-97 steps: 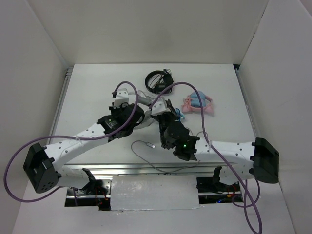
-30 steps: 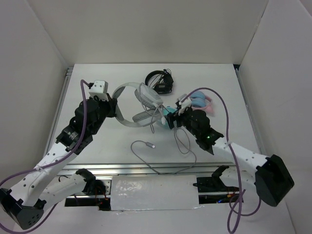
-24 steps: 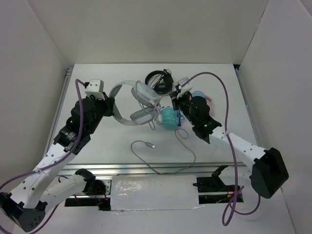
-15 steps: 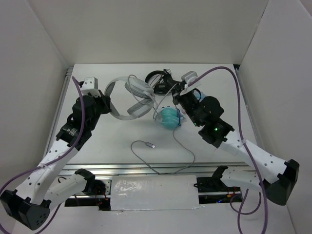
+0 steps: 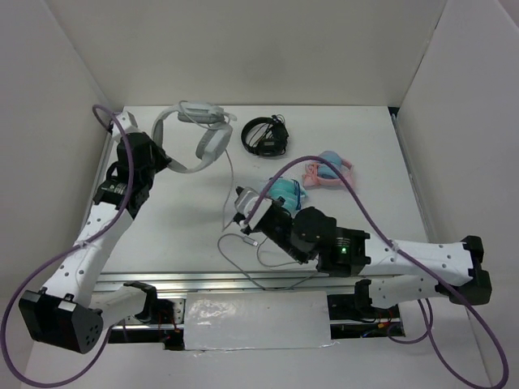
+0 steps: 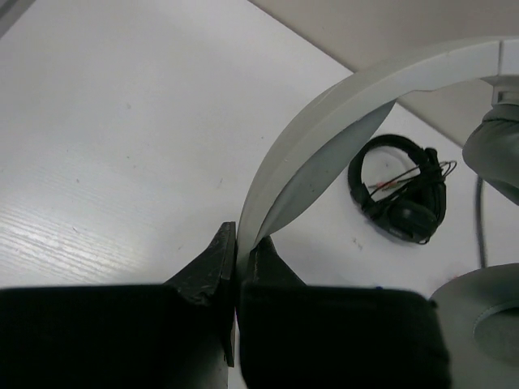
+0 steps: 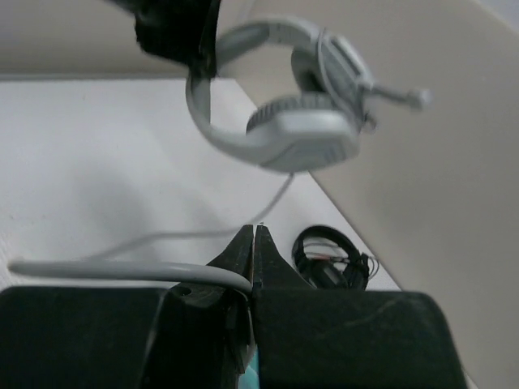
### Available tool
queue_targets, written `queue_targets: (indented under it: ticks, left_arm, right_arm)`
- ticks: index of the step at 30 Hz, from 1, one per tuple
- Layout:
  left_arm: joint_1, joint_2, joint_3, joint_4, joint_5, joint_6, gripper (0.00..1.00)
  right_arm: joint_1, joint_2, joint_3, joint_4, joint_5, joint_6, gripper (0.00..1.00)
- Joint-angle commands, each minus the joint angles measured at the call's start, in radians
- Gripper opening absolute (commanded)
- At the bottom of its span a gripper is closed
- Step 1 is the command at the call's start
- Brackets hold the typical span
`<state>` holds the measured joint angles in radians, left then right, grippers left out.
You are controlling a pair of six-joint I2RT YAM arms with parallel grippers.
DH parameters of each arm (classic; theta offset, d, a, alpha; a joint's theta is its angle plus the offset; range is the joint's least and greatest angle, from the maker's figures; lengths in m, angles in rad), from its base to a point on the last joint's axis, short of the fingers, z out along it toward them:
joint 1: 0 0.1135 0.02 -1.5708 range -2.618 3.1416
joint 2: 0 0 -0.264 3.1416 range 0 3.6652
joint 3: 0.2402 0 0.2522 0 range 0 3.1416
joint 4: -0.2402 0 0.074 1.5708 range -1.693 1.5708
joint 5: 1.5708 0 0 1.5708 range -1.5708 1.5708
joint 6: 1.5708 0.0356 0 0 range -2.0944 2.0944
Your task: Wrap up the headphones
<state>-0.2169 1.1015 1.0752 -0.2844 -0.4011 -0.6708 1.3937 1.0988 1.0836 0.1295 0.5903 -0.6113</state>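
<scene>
Clamping the white headphones [image 5: 199, 130] by the headband [image 6: 324, 121] with the left gripper [image 6: 235, 275], far left; pinching their thin grey cable [image 7: 122, 270] in the tight-closed right gripper [image 7: 253, 243], above the table [image 5: 162, 227]

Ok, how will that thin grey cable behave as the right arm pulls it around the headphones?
Probably floppy: the cable droops from the raised headphones and trails in loose curves. Being thin, it might slide through the right fingers, though they look shut on it. The headband seems stiff, holding its arch in the left fingers.
</scene>
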Motion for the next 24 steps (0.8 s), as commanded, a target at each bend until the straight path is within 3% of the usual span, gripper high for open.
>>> queue_targets:
  ticks: [1,5,10,12,19,24]
  left_arm:
    - [0.068,-0.014,0.095,0.079,0.086,-0.115,0.00]
    - [0.132,-0.011,0.127,0.051,0.139,-0.138,0.00]
    - [0.192,0.049,0.186,0.016,0.125,-0.156,0.00]
    - [0.188,0.058,0.140,0.078,0.035,-0.119,0.00]
    - [0.198,0.150,0.092,0.093,-0.134,-0.055,0.00]
    - [0.200,0.190,0.009,0.171,-0.162,-0.021,0.00]
  right_arm:
    - [-0.033,0.026,-0.025,-0.028,0.066,0.031,0.00]
    - [-0.091,0.053,-0.083,0.016,0.081,0.128,0.00]
    - [-0.016,0.102,-0.120,0.036,0.174,0.104,0.00]
    - [0.028,0.114,-0.099,0.001,0.180,0.102,0.00]
    - [0.108,0.072,-0.016,0.007,0.278,-0.027,0.00]
    - [0.146,0.095,0.048,0.206,0.396,-0.281,0.00]
